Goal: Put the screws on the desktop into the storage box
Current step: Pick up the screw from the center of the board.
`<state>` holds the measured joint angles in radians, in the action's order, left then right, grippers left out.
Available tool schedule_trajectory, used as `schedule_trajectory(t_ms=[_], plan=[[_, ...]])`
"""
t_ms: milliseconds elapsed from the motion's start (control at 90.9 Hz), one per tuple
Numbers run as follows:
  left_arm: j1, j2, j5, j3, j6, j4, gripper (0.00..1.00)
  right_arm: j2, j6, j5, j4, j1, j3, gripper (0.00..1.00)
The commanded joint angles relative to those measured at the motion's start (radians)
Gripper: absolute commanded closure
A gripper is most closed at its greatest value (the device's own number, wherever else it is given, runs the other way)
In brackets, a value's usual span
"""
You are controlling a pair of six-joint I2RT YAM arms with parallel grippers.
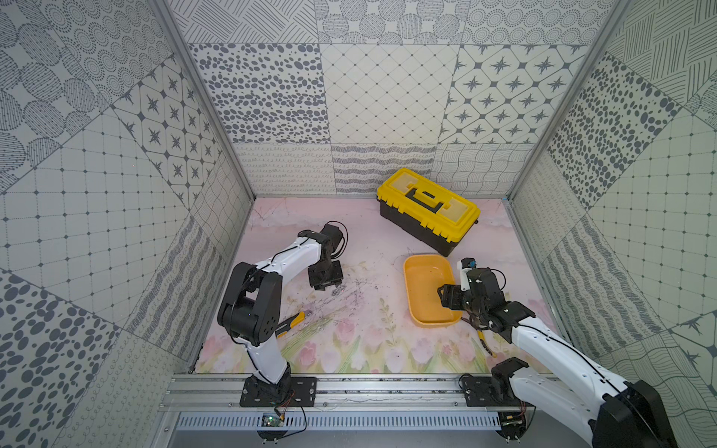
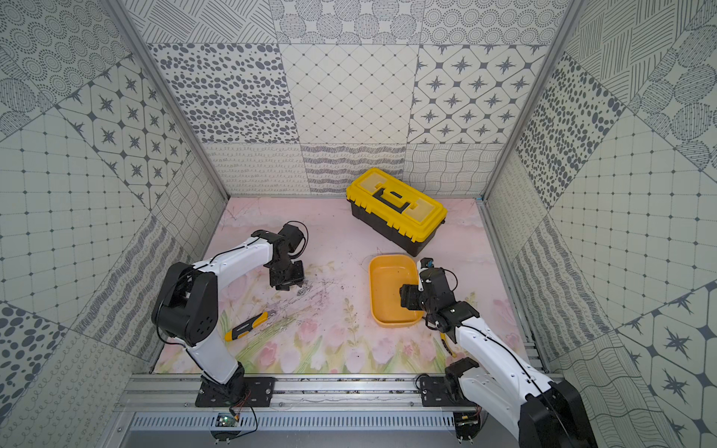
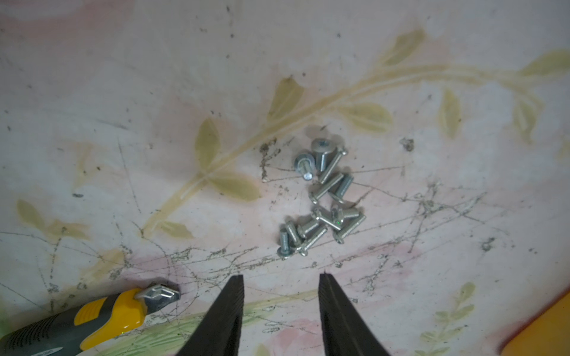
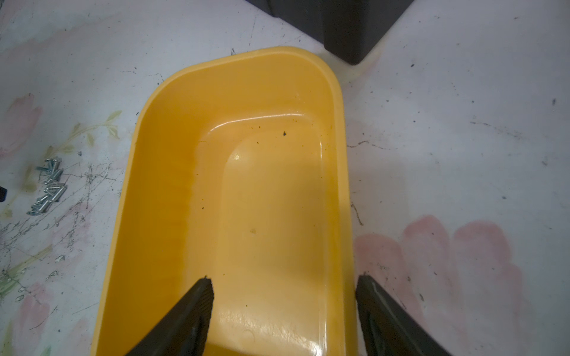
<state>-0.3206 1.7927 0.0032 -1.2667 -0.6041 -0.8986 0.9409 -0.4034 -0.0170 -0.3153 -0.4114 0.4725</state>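
1. In a top view the screws [image 1: 337,290] lie in one small heap on the desktop [image 1: 372,240], a little left of the frame centre. The storage box [image 1: 425,279] stands right of centre, well apart from them, and I see no screw inside it.
2. The left gripper [image 3: 281,277] hangs just beside the heap, jaws apart, nothing between them.
3. The right gripper [image 4: 285,280] is wide apart, astride one long wall of the box, not clamped on it.
4. I think you should lower the left fingertips fully to the surface and close on one edge of the heap, because the screws overlap.
5. The screws are short, shiny, threaded metal with round heads, so they will probably roll or slip. The box is smooth, glossy plastic with rounded corners and may slide, so steady it.
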Motion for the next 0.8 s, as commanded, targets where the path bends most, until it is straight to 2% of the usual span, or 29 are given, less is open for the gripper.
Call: schedule_trajectory(t_ms=[0,154,264,462,660,792], plan=[[-0.003,0.068,-0.034,-0.081,0.011,-0.052,0.56,-0.026,0.008,0.009,0.075,-0.007,-0.02,0.22],[0.01,0.118,-0.021,-0.131,0.025,-0.049,0.6,-0.049,0.005,0.011,0.083,-0.006,-0.033,0.23],[0.028,0.146,-0.004,-0.142,0.026,-0.04,0.69,-0.06,0.005,0.019,0.088,-0.007,-0.041,0.23],[0.049,0.161,0.003,-0.144,0.024,-0.023,0.7,-0.073,0.002,0.02,0.09,-0.007,-0.048,0.24],[0.056,0.185,0.026,-0.147,0.027,-0.016,0.77,-0.071,0.0,0.019,0.092,-0.006,-0.049,0.24],[0.055,0.193,0.033,-0.148,0.029,-0.011,0.78,-0.07,0.0,0.019,0.093,-0.007,-0.049,0.24]])
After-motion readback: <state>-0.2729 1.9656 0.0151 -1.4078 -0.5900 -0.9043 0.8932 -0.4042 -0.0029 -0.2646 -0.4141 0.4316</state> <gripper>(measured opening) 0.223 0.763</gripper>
